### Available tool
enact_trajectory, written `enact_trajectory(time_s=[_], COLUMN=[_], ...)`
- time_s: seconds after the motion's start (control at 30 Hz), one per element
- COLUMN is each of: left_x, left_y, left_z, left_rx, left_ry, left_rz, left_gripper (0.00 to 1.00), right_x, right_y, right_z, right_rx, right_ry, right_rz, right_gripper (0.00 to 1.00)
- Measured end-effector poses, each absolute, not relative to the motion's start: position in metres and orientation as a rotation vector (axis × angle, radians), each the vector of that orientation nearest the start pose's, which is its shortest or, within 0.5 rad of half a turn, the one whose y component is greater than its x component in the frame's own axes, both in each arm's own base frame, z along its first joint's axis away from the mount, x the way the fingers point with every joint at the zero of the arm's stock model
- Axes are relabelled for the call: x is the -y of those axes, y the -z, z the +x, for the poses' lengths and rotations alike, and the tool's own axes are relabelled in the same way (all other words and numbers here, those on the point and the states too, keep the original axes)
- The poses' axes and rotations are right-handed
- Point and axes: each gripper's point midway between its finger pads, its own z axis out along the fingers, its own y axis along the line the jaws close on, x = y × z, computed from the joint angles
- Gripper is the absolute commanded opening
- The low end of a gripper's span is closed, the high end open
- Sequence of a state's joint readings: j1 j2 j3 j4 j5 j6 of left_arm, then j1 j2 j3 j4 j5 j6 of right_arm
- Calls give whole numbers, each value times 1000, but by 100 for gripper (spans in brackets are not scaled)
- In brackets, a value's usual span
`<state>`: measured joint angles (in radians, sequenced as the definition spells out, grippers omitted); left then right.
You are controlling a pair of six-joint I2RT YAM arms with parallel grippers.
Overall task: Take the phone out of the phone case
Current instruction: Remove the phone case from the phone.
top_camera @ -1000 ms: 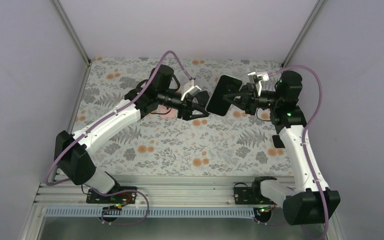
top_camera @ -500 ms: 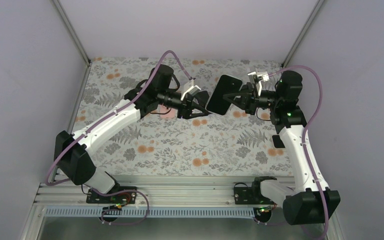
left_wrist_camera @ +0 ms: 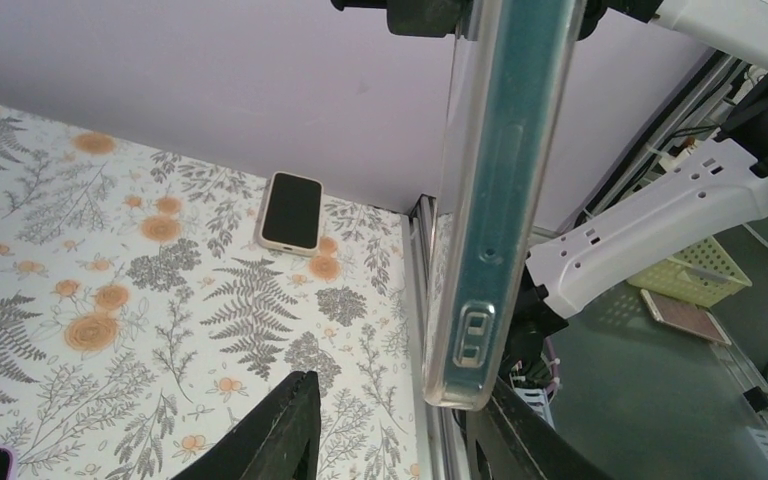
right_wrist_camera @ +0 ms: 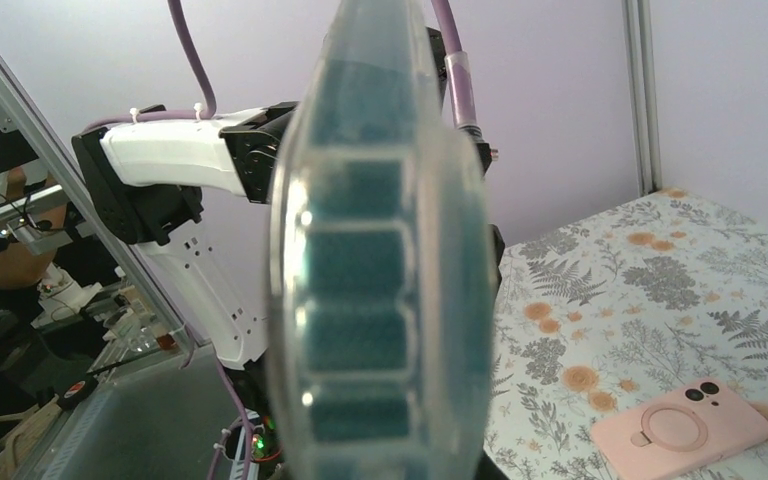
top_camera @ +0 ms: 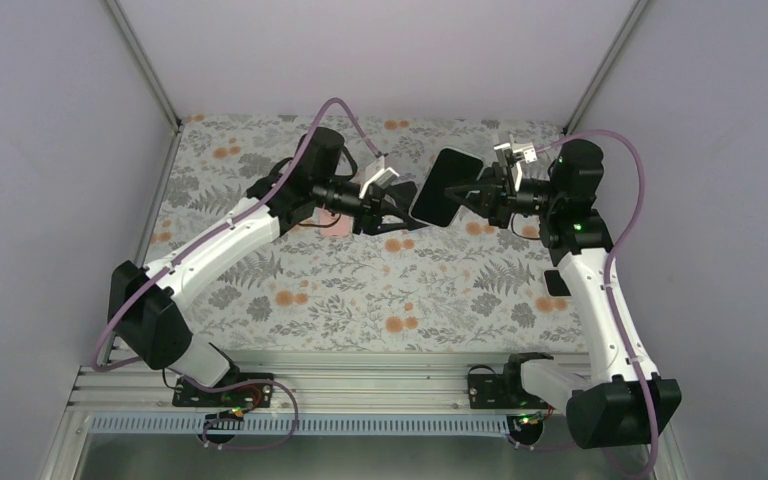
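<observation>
The phone in its clear case [top_camera: 447, 190] is held up in the air above the middle of the table. My right gripper [top_camera: 477, 193] is shut on it from the right. In the right wrist view the cased phone [right_wrist_camera: 380, 280] is edge-on, fills the centre and hides the fingers. My left gripper [top_camera: 401, 212] is open at the phone's lower left edge. In the left wrist view the cased phone [left_wrist_camera: 495, 200] hangs edge-on. Its bottom corner is between my open left gripper's [left_wrist_camera: 392, 432] fingers, close to the right one [left_wrist_camera: 508, 440]; contact cannot be told.
A pink phone case with a ring [right_wrist_camera: 680, 428] lies on the floral table, partly under the left arm [top_camera: 328, 226]. Another phone in a pale case [left_wrist_camera: 291, 211] lies near the right edge, by the right arm [top_camera: 556, 282]. A yellow basket [left_wrist_camera: 695, 275] sits off the table.
The left gripper has barely moved. The phone has not shifted in the right gripper's hold.
</observation>
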<state>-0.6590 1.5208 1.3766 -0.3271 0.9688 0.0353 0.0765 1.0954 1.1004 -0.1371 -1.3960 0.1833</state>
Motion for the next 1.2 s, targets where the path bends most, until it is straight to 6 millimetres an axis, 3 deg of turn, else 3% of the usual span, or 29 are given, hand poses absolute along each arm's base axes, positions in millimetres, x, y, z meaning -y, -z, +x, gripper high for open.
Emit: enact_trajectory(time_s=[0.2, 0.4, 0.6, 0.77, 0.87, 1.0, 1.2], left_x=[360, 343, 342, 322, 308, 309, 332], left_y=[-321, -303, -302, -321, -346, -379, -377], left_z=[245, 291, 292, 294, 286, 251, 224], left_rx=[-1672, -1784, -1789, -1731, -1651, -1520, -1499], left_ry=[1391, 1290, 1301, 1397, 1430, 1490, 1567], left_rz=[1249, 1104, 1099, 1083, 1094, 1180, 1256], left_gripper=[34, 34, 55, 67, 71, 72, 71], right_x=[-188, -195, -195, -195, -196, -197, -202], right_y=[-395, -396, -397, -391, -383, -374, -372], right_z=[237, 207, 201, 204, 212, 221, 221], right_rx=[-1486, -1458, -1448, -1467, -1496, -1538, -1547], right_ry=[-1325, -1469, -1499, -1496, -1500, -1503, -1501], right_rz=[-972, -1064, -1085, -1069, -1047, -1015, -1018], right_gripper=[4, 4, 4, 4, 4, 4, 4])
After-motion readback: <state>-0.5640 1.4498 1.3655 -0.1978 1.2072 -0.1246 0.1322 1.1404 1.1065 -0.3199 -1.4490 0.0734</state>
